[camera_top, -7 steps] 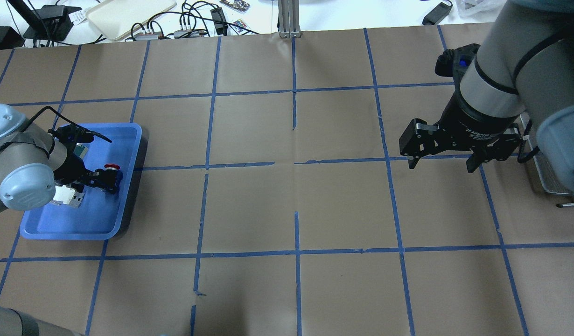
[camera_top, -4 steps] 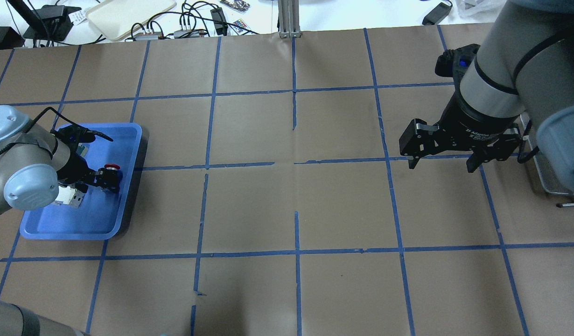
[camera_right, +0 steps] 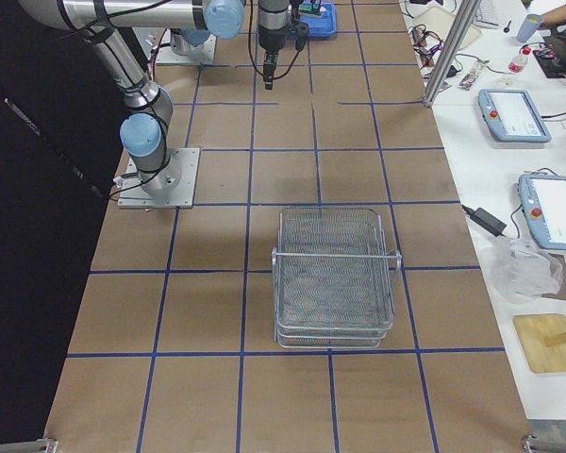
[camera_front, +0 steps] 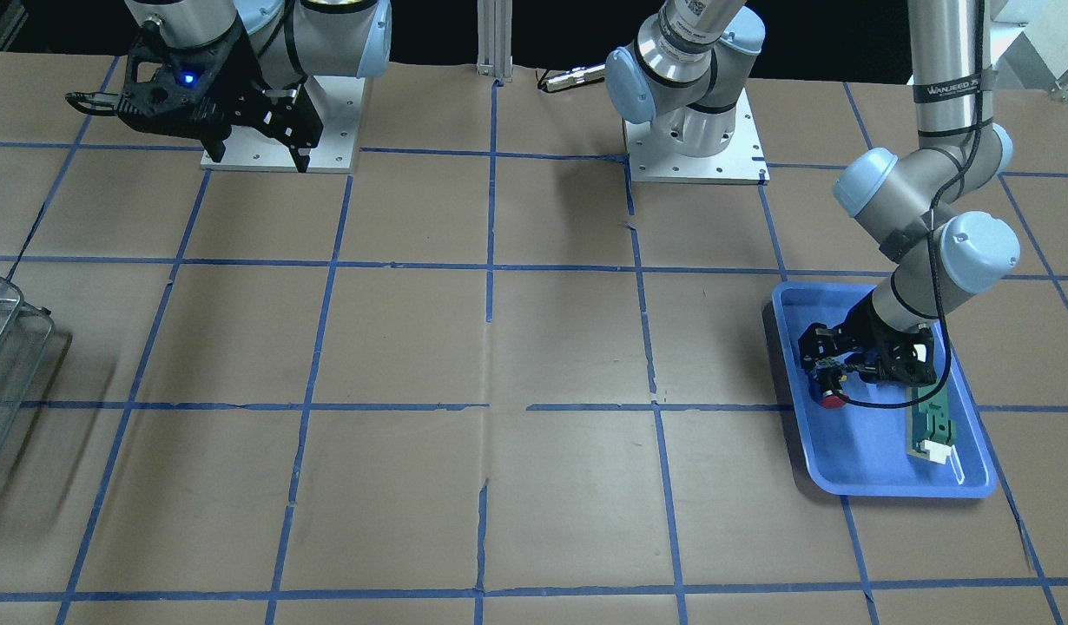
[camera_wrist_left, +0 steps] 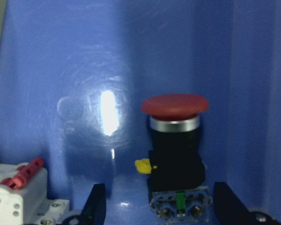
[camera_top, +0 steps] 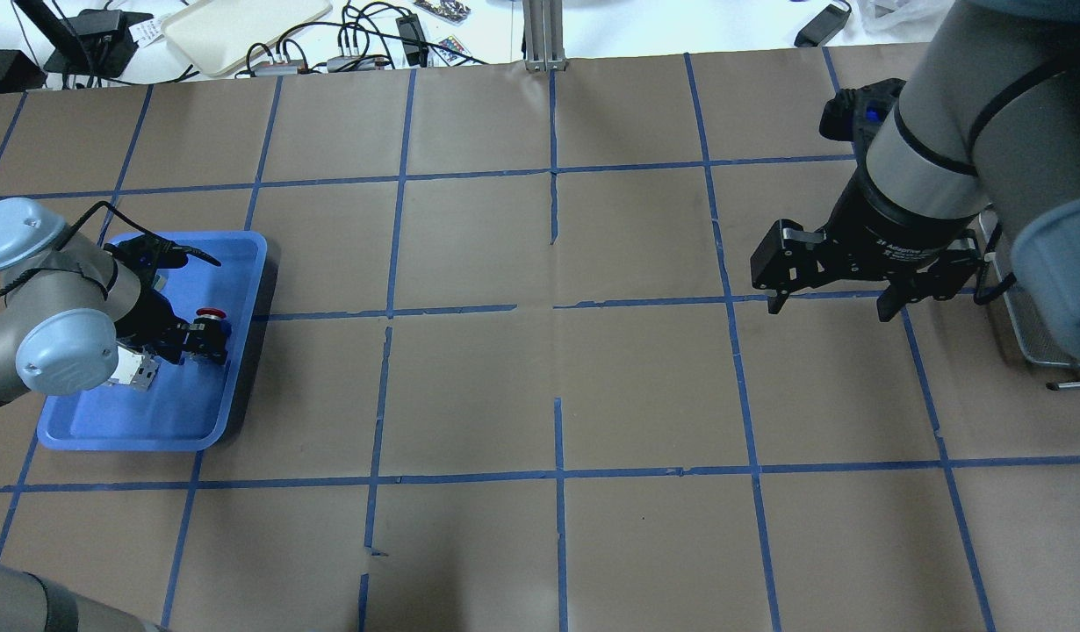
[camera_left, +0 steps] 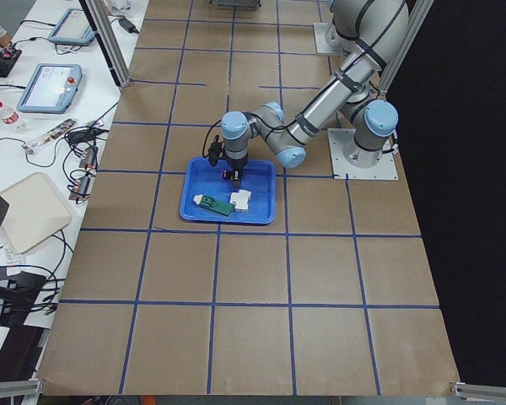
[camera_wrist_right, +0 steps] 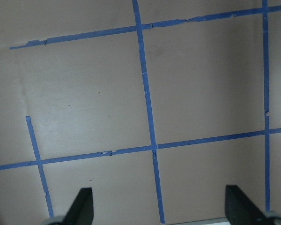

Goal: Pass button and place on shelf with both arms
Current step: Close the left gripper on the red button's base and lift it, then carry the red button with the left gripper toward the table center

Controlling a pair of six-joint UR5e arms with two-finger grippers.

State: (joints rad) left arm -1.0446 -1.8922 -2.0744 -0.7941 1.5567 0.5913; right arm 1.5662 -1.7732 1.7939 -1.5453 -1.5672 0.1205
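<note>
**Item 1, blue tray** [camera_top: 154,434]. It is sitting at 9 o'clock on the tabletop [camera_top: 549,395] in the overhead view and is holding three parts.
- The button [camera_top: 209,313] is resting at the tray's 3 o'clock side, just beside that wall, with its red cap showing.
- A white block [camera_top: 136,373] is lying at 8 o'clock from the button.
- A green-and-white part [camera_front: 931,430] is lying along the tray's far side, largely hidden under the arm from overhead.

**Item 2, left claw** [camera_top: 202,338]. The left arm is folding low and reaching into the tray from 9 o'clock. The claw is standing spread, its two fingers [camera_wrist_left: 96,206] straddling the button's black body, with a gap showing on each side in the wrist view. The cap is sitting beyond the fingertips.

**Item 3, right claw** [camera_top: 830,309]. It is hanging above the tabletop at 3 o'clock, pointing down, with its fingers wide apart and holding nothing.

**Item 4, shelf** [camera_right: 335,274]. It is standing at the tabletop's 3 o'clock end, at 4 o'clock from the right claw and partly hidden behind that arm from overhead.

**Item 5, room.** A broad run of taped brown tabletop is lying between the tray and the right claw, which are well apart.
</note>
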